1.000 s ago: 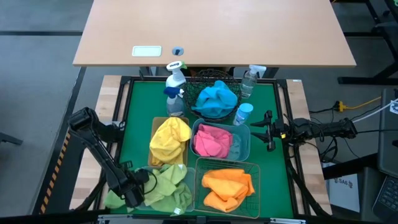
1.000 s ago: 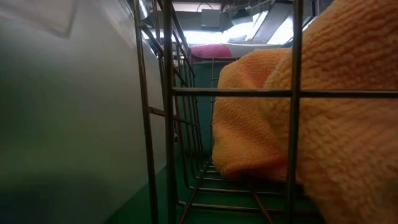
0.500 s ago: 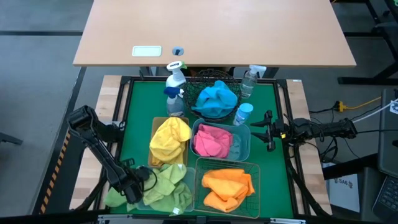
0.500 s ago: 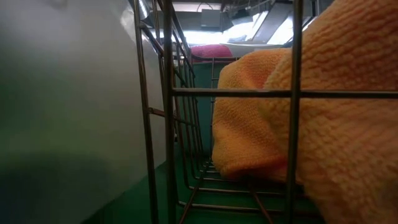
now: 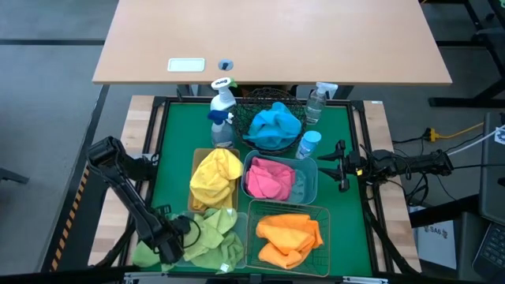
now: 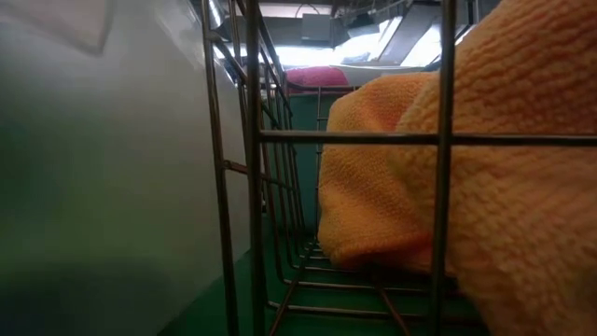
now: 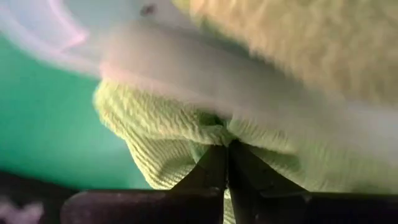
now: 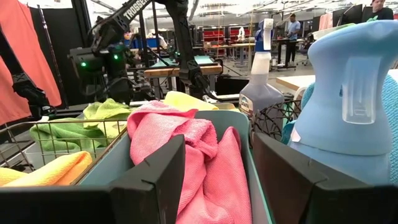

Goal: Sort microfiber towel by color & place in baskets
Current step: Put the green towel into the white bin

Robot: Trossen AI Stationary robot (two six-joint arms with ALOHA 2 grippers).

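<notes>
The left gripper [image 5: 175, 239] is low at the near left corner of the green worktop [image 5: 175, 150], its fingers [image 7: 214, 171] pressed together on a fold of green towel [image 7: 168, 137]. This pinched cloth belongs to the heap of green towels [image 5: 207, 235] that fills the pale-green bin [image 5: 231, 262], and part of the heap spills over the bin's left side onto the worktop, just beside the fingers. Directly beyond that bin, farther from the near edge, the yellow towels [image 5: 215, 175] sit piled in the amber bin [image 5: 197, 158].

To the right of the yellow pile, the pink towels [image 5: 267, 179] lie in the teal bin [image 5: 308, 185]. In front of it, the orange towels [image 5: 288, 234] fill the green wire basket [image 5: 319, 252]; the low view looks through its wire bars [image 6: 252, 168] at the orange cloth [image 6: 410, 187] close up. At the far side of the worktop the blue towels [image 5: 274, 126] rest in the round black mesh basket [image 5: 248, 101], with spray bottles [image 5: 222, 110] standing to either side of it.

The right gripper [image 5: 341, 166] hovers at the right edge of the worktop, just to the right of the teal bin, pointing toward it. Its fingers [image 8: 152, 180] are held apart, and between them the pink towels [image 8: 193, 149] in the bin show. A light-blue spray bottle [image 8: 354, 93] stands just beside the outer finger.
</notes>
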